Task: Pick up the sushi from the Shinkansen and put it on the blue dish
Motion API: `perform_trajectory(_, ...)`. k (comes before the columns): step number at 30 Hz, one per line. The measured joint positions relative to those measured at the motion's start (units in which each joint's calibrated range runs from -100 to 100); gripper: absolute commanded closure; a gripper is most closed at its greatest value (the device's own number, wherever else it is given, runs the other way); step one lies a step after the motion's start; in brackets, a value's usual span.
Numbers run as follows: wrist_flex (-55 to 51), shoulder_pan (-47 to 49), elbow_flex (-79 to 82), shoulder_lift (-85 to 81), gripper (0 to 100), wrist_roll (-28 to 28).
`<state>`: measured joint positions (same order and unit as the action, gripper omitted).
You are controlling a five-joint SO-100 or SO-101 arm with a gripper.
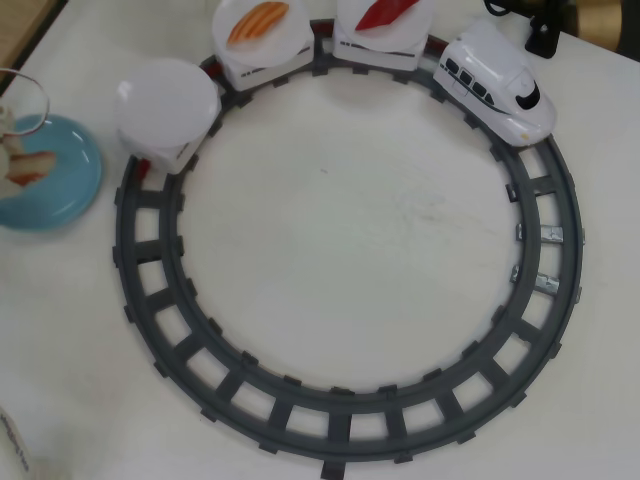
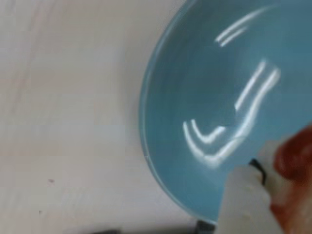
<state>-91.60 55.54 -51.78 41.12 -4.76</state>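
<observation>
One sushi [image 1: 28, 168] sits over your glossy round blue dish [image 1: 60, 205], far left; gripper [image 2: 265, 183] grasp unclear; one plate [image 1: 168, 100] bare.

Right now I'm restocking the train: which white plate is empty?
The rearmost white plate, left in the overhead view; the other two carry the orange piece and red piece.

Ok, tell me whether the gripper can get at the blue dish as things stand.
Probably yes. In the wrist view the blue dish sits right below the gripper with nothing between them; the overhead view shows the sushi already over the dish. Whether the gripper is open is unclear.
</observation>
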Motion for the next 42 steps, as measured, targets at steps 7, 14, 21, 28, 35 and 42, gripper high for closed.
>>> perform_trajectory(7, 2.77, 0.65, 0.27, 3.80, 96, 0.05)
perform_trajectory(14, 2.77, 0.65, -7.78, 10.38, 84, 0.05)
perform_trajectory(21, 2.77, 0.65, -10.16, 11.30, 73, 0.05)
perform_trajectory(28, -2.02, 0.65, -12.90, 11.39, 72, 0.05)
perform_trajectory(35, -6.64, 0.65, -24.98, 11.22, 73, 0.72)
perform_trajectory(42, -6.72, 0.49, -16.74, 2.36, 73, 1.55)
